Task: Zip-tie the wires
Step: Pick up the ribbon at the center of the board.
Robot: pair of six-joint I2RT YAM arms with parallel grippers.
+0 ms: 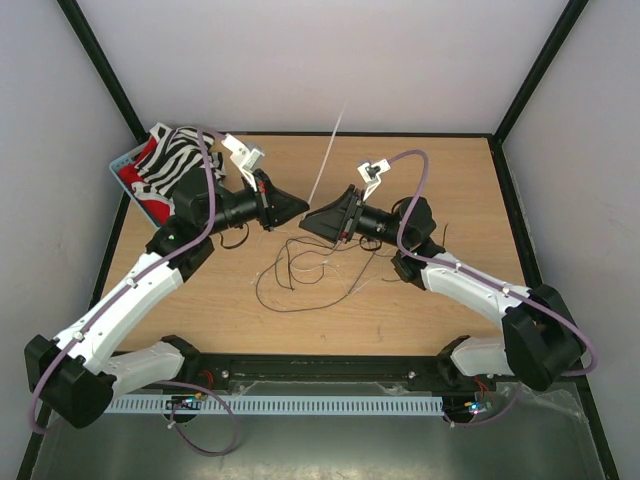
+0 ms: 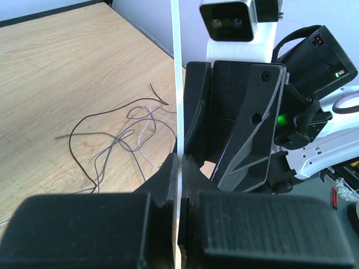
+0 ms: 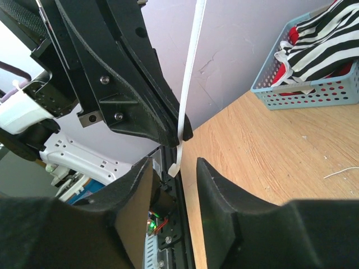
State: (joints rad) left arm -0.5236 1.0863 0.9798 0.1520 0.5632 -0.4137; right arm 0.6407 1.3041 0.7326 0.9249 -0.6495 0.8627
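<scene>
Thin, floppy wires (image 2: pixel 120 139) sprawl — flat white zip-tie (image 2: pixel 177 84) upright.

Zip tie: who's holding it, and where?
The left gripper pinches the zip tie near its lower end; the right gripper is open at that tip.

The table (image 1: pixel 380 320) holds one tangle of wires (image 1: pixel 303 270), plus one blue basket (image 1: pixel 118 161) with one striped cloth (image 1: pixel 180 160) at its far-left corner. Above it, one zip tie (image 1: pixel 325 160) and two grippers: left gripper (image 1: pixel 299 207), right gripper (image 1: pixel 306 222)

Wooden table (image 1: pixel 420 170), white walls (image 1: pixel 320 60), black corner posts (image 1: pixel 98 60).
</scene>
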